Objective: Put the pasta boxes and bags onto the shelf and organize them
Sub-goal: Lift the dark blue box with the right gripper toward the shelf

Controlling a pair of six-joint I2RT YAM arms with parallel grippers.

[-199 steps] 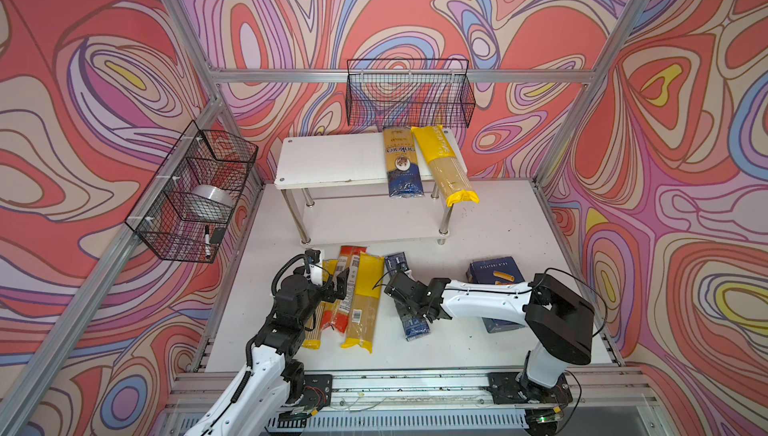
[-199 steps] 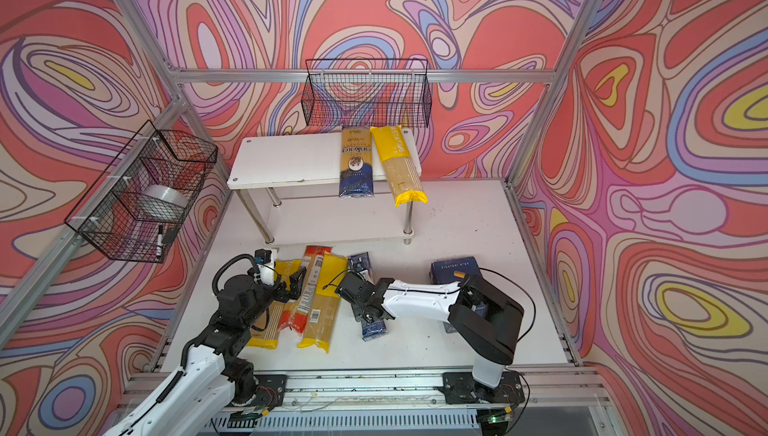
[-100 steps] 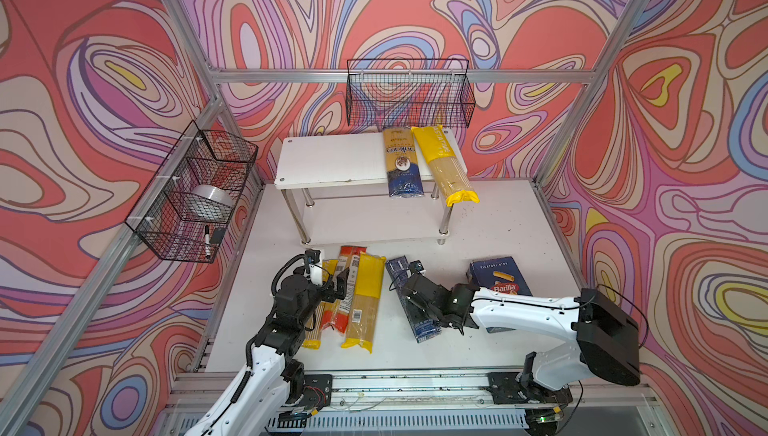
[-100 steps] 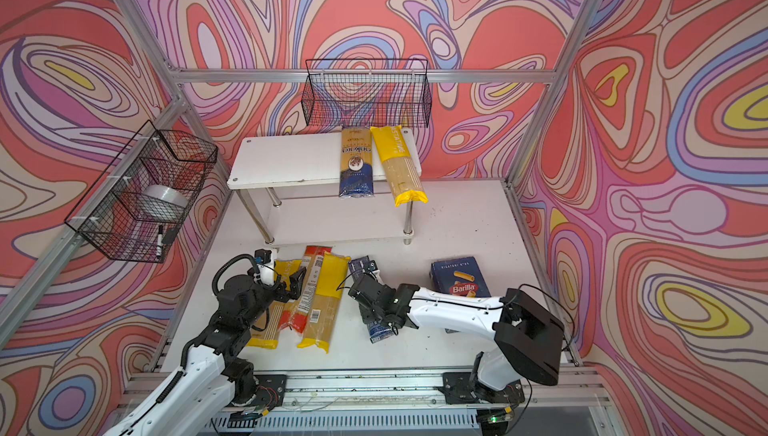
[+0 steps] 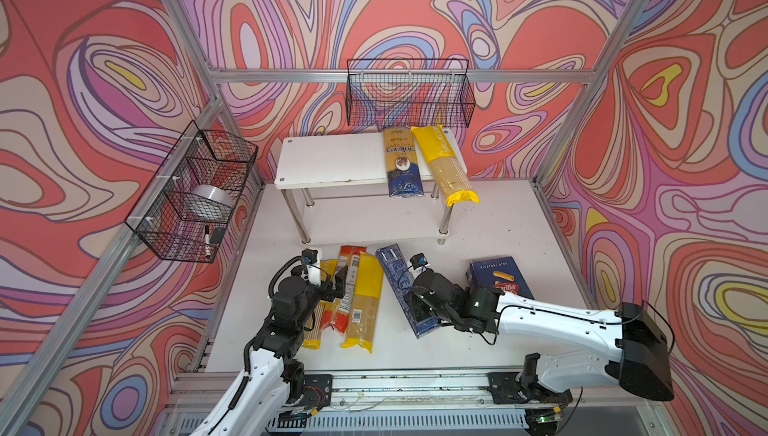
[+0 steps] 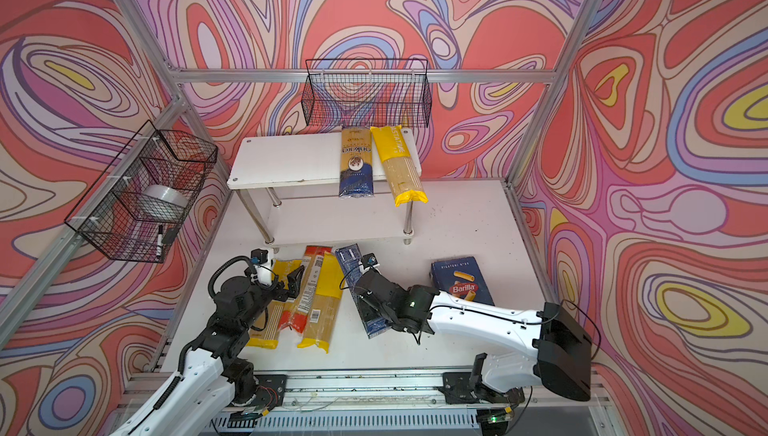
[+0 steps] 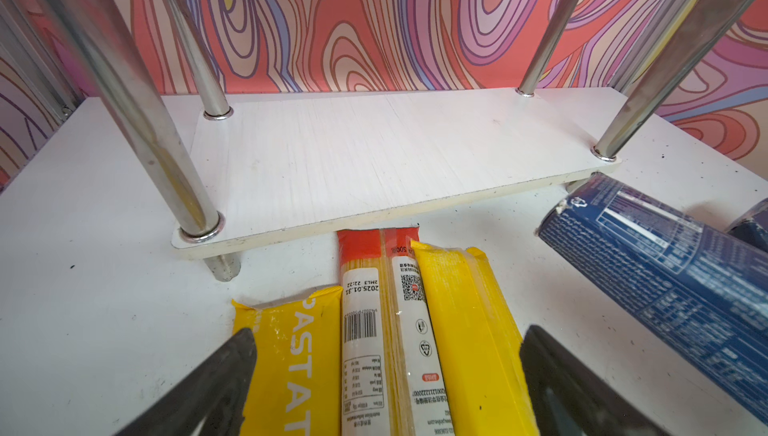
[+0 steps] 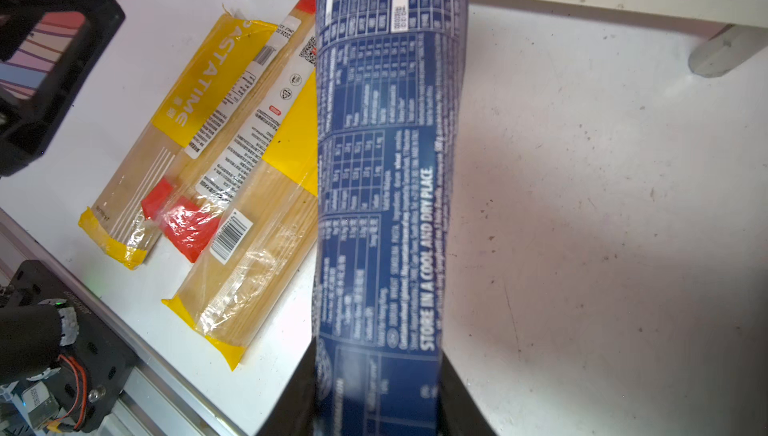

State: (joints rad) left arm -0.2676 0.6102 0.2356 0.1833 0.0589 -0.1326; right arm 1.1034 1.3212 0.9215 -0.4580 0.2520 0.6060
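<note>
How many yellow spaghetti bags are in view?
3. One yellow bag on the shelf top tier beside the ankara bag; two on the table flanking the red-ended bag. None seems hidden.

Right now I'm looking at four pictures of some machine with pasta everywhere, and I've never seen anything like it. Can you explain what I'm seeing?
It is a robot with two arms mounted at the front of a white table. Two pictures look down on the whole scene from above, side by side. The other two come from a small camera on each arm's wrist.

The left arm hovers with its jaws open and empty over three spaghetti packets lying on the table. The right arm has its jaws closed around a long narrow blue box; whether it is lifted is unclear. A Barilla box lies beside that arm.

On the white shelf at the back lie a blue-and-gold packet and a yellow packet, both overhanging its front edge.
</note>
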